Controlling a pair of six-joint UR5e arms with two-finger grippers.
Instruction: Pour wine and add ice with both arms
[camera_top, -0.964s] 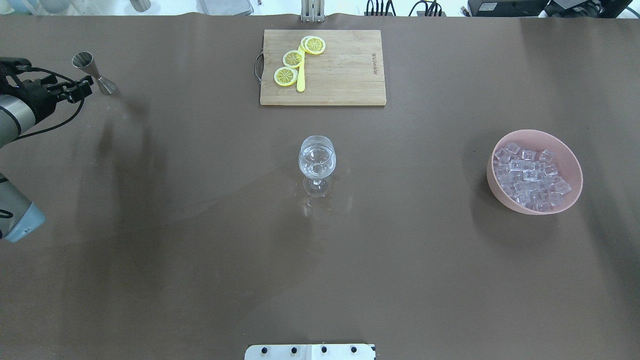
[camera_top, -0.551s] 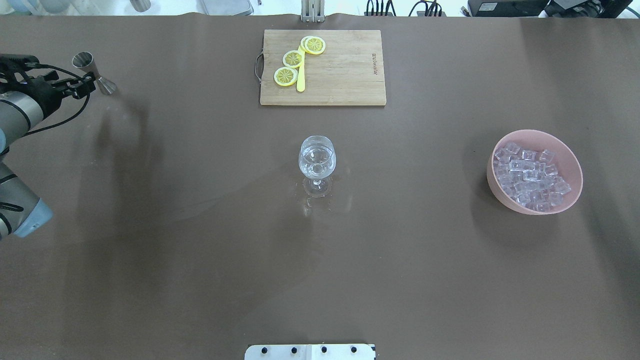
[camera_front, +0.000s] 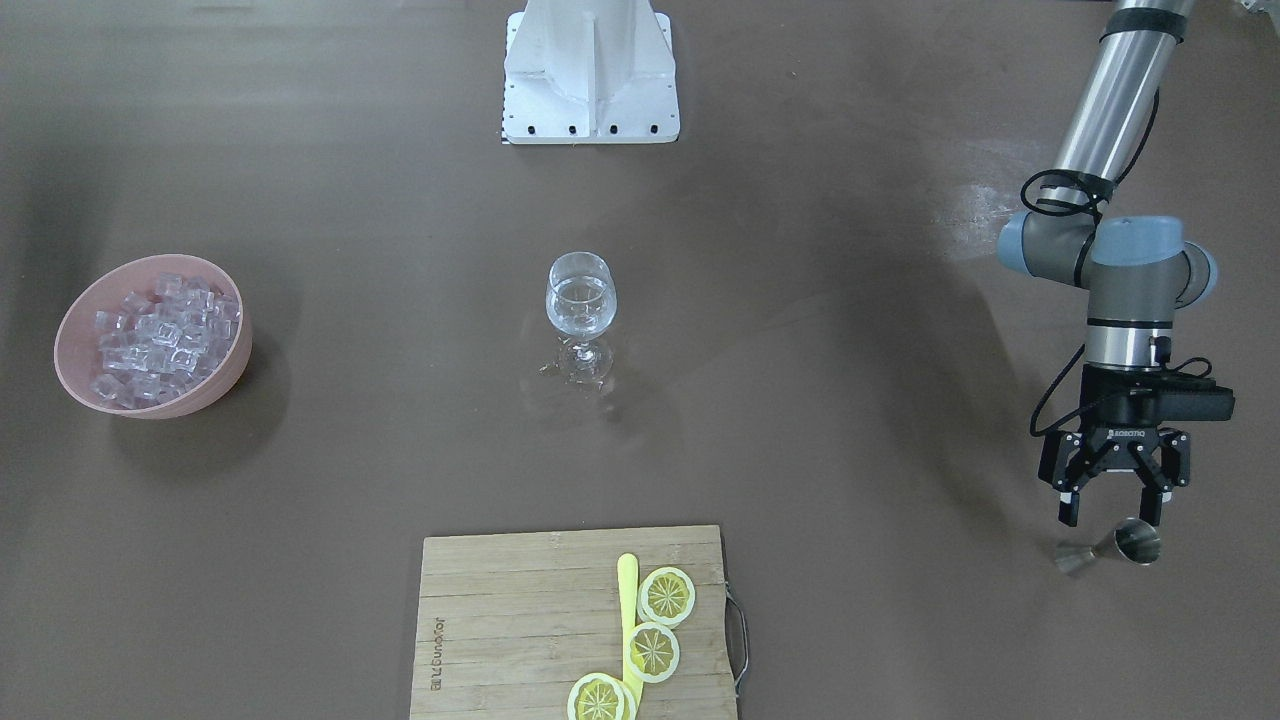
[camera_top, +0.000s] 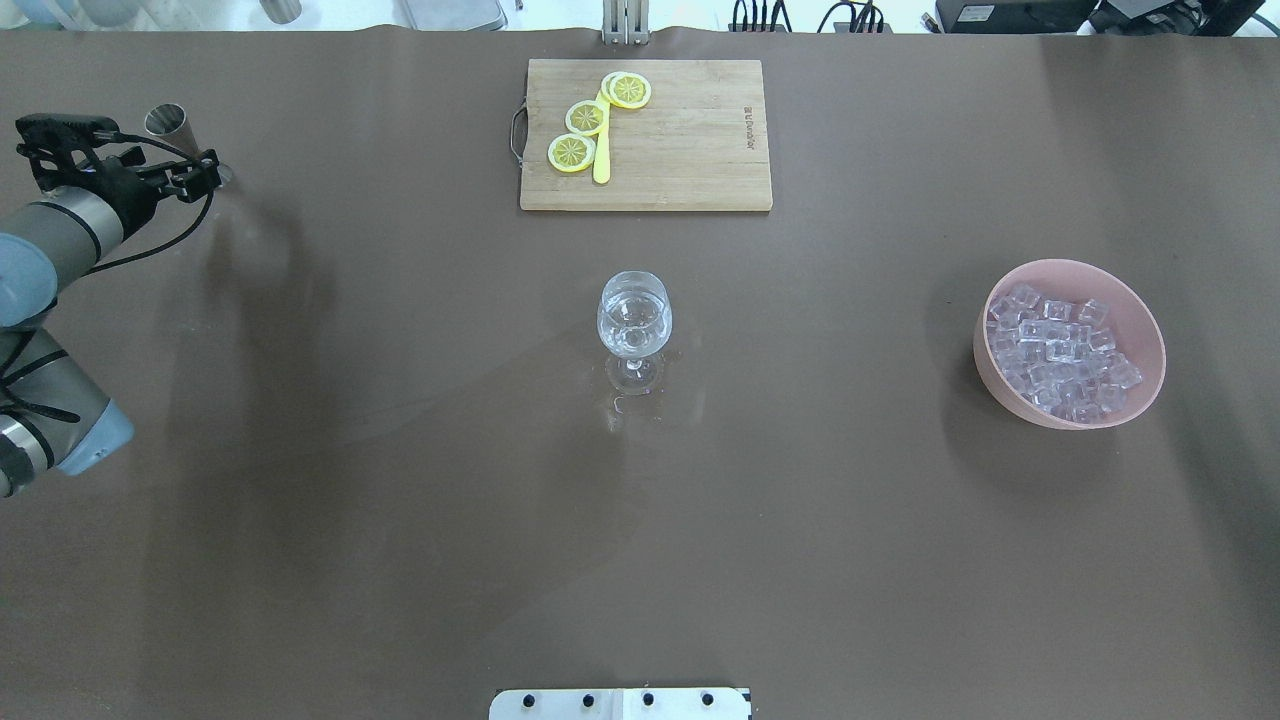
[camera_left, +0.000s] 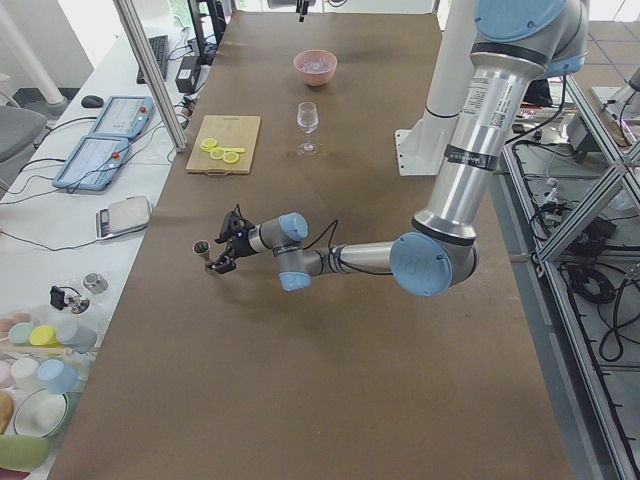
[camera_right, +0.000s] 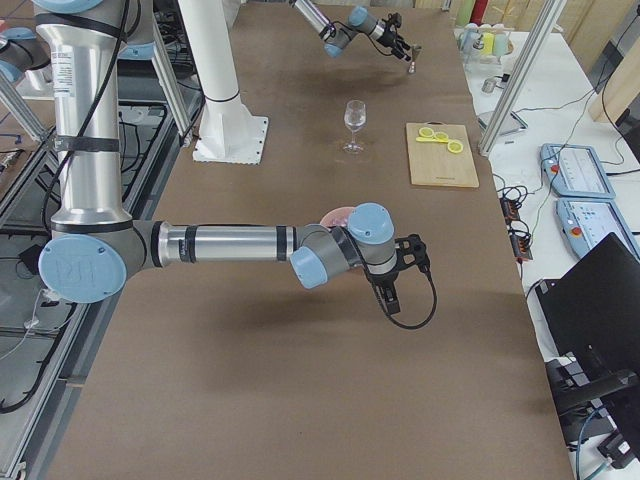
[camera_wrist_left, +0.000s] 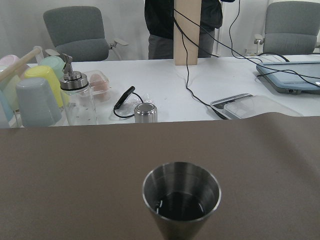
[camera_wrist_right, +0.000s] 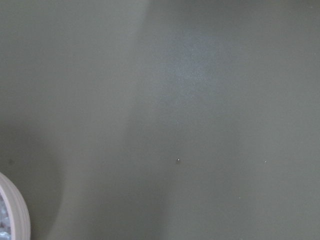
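Your left pincer hangs with its fingers spread, pointing more level than down, over the far-left part of the worktop. The steel jigger stands upright just beyond the fingertips. From the front-facing camera I cannot tell whether either finger touches it, but nothing is pinched. Through the left wrist camera you look straight at the jigger's top cup, low and centred, with a little clear liquid at its bottom.

Your right pincer shows mainly in the side view from the robot's right, where it hangs over the worktop close to the pink bowl. From there I cannot tell whether it is spread or pressed together. Its wrist camera shows bare worktop, with a sliver of the bowl's rim in the lower-left corner.

The wine glass stands upright at the middle of the worktop, well apart from both pincers. The wine, clear and colourless, sits in its bowl, and a faint wet sheen lies around its foot.

The ice is heaped in the pink bowl on the robot's right side of the worktop. No cubes are in the glass.

A wooden cutting board lies beyond the glass at the operators' edge, with three lemon slices on it.
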